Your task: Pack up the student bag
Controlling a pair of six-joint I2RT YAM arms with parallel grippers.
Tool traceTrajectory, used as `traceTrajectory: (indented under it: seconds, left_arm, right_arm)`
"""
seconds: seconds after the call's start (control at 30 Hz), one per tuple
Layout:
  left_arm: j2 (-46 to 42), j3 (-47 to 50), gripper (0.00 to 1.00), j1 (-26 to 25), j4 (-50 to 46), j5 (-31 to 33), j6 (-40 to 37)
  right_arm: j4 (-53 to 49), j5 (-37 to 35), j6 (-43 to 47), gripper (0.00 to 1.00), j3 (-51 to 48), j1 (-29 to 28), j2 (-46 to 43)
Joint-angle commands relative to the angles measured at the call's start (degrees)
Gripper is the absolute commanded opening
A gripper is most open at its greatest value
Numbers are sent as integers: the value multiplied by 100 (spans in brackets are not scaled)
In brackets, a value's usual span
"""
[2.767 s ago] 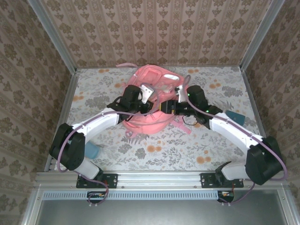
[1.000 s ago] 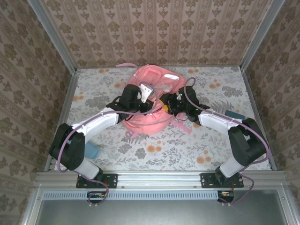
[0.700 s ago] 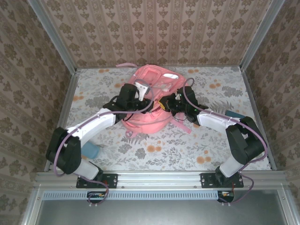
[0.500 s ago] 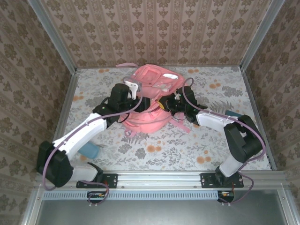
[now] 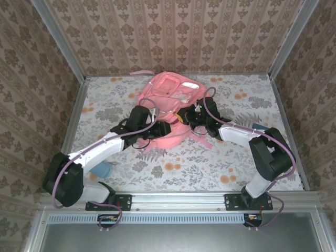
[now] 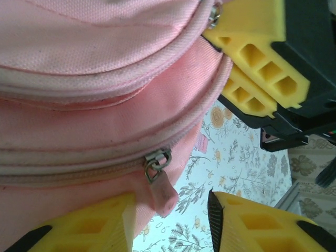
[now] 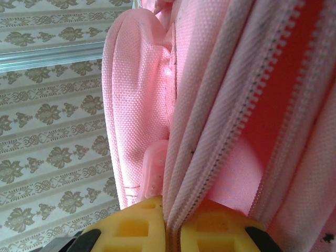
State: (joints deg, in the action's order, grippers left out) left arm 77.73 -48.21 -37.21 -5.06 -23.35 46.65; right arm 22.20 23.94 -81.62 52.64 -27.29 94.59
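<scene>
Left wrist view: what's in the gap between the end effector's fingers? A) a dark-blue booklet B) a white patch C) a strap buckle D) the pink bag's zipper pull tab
D: the pink pull tab hangs from the student bag zipper into the gap of the left end effector, whose yellow fingers stand apart, not clamped on it.

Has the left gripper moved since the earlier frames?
Yes. The left gripper has shifted slightly toward the front rail, to the student bag's zipper pull.

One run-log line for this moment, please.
left gripper: open around pink zipper pull | right gripper: shut on large pink fabric backpack, at zip edge
</scene>
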Motion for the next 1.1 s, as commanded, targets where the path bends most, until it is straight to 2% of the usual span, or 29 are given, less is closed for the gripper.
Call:
traceTrajectory:
  seconds: [0.0,0.2,0.5,0.77,0.87,0.93,1.03,1.07]
  left_arm:
    - [171,-38,40,-10,373,-224,330]
    - [372,7,30,-5,572,-137,441]
    - [197,76,0,37,256,311,17]
    - [55,350,0,242,-33,1216,-618]
    - [107,365,0,251,367,1136,-811]
    - [134,341,0,163,839,797,-927]
    - [213,139,0,-112,1149,458,-1204]
    - [243,56,0,-200,1144,411,-1293]
  right_arm:
    - [505,129,11,7,115,-66,-34]
    - [507,137,13,6,60,-75,-78]
    - [207,-126,226,3,-176,103,-345]
    - [-159,-285,636,0,-460,560,-724]
    - [-221,-328,731,2,-523,672,-772]
    - [-187,-165,763,11,-468,635,-738]
    - [-260,-155,693,40,-456,427,-759]
    - [-304,-190,668,47,-468,359,-774]
